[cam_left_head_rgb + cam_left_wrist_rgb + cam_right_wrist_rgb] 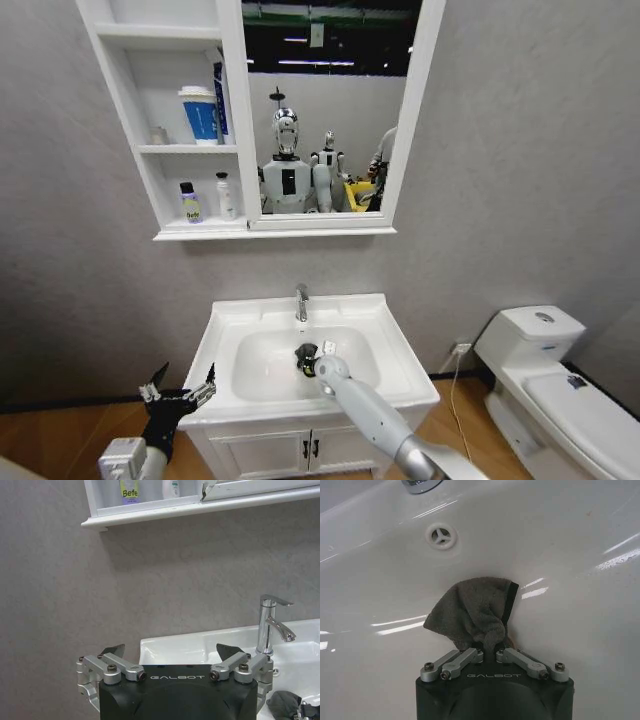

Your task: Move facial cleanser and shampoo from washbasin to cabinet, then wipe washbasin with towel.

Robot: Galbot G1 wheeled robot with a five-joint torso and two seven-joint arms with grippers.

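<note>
Grey bathroom wall, with the cabinet (185, 120) up top holding two small bottles (205, 200) on its lowest shelf. Left gripper (178, 392) hangs off the washbasin's (225, 325) left front corner, fingers spread wide, holding nothing. Right gripper (490, 652) is down in the bowl, pinching the towel (472, 612) against the porcelain.

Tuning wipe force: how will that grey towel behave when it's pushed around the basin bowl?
Likely floppy: the towel hangs bunched and creased from the right gripper, so it probably folds rather than spreads. Probably light, as a small pinch holds it. The washbasin looks glossy, so it may slide easily with little grip.
</note>
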